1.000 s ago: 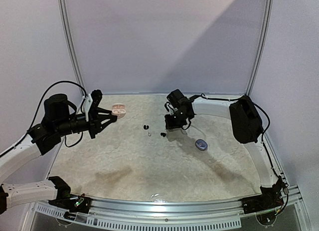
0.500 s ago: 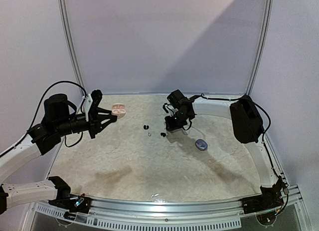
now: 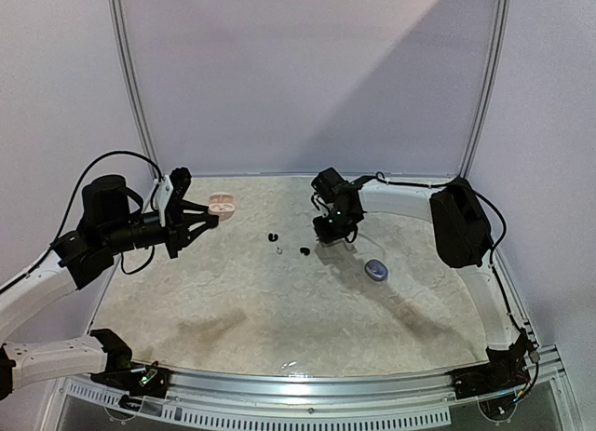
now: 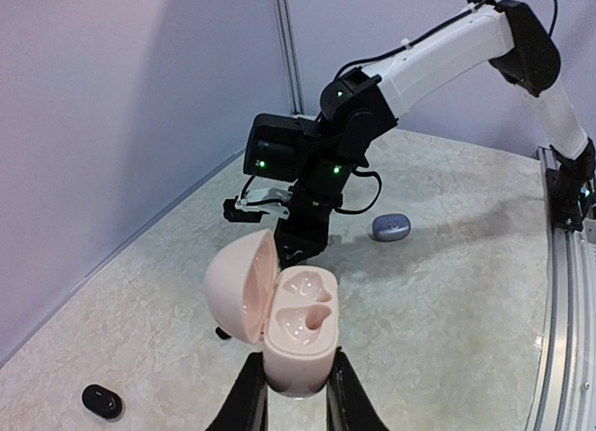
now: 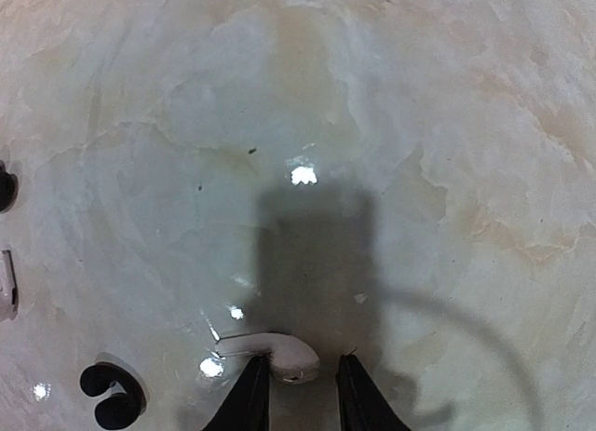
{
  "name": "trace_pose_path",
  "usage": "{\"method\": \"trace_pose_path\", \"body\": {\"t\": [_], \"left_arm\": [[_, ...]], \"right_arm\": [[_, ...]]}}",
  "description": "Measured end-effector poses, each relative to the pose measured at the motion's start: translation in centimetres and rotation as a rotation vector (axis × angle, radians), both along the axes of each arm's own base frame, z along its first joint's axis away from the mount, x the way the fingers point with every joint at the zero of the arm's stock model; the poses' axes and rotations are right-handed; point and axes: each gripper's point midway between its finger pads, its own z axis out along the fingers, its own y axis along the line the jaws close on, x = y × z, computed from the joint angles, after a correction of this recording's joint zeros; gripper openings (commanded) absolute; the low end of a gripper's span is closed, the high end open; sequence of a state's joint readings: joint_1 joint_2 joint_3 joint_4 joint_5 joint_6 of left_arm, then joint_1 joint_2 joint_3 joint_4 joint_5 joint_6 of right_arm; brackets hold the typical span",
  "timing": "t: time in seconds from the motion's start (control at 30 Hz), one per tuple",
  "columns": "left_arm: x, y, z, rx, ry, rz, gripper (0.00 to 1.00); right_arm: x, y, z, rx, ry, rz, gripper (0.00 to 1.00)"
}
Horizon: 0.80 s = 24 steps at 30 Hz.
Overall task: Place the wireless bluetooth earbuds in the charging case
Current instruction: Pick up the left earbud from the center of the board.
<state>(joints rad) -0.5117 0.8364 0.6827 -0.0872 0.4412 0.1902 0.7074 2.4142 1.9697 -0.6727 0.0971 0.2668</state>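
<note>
Your left gripper (image 4: 291, 394) is clamped on the base of the pink case (image 4: 284, 324), holding it above the table (image 3: 279, 310) with the lid swung open to the left. Note the case's look: pale, glossy, pebble-shaped, with two kidney-shaped wells in the base, both unfilled. From overhead it shows as a small pink shape (image 3: 222, 204) at the tips of the left fingers, near the back left of the table.

Your right gripper (image 5: 301, 383) points down near the table's middle. A whitish bud (image 5: 279, 355), smooth, with a rounded head and a short stem running left, sits at the fingertips, which stand a little apart on either side of its head. You cannot tell from this view whether they press it.

The other buds lie loose on the table. A glossy black bud (image 5: 110, 392), curled like a hook, lies left of the white one. A second black bud (image 3: 273, 236) and a small pale bud (image 3: 279, 250) lie further left. A blue-grey closed case (image 3: 375, 270) rests well apart, toward the right.
</note>
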Motion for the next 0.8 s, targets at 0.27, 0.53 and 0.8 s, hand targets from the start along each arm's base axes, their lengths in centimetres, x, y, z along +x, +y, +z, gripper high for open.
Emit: {"method": "trace_pose_path", "body": {"t": [0.27, 0.53, 0.8], "left_arm": [[0.0, 0.0, 0.0, 0.000, 0.000, 0.001, 0.00], [0.0, 0.0, -0.1, 0.002, 0.001, 0.001, 0.00], [0.1, 0.0, -0.1, 0.004, -0.001, 0.001, 0.00]], "right_arm": [[0.3, -1.0, -0.1, -0.042, -0.013, -0.020, 0.31], [-0.4, 0.5, 0.0, 0.029, 0.030, 0.120, 0.18], [-0.5, 0.8, 0.0, 0.053, 0.047, 0.171, 0.17]]}}
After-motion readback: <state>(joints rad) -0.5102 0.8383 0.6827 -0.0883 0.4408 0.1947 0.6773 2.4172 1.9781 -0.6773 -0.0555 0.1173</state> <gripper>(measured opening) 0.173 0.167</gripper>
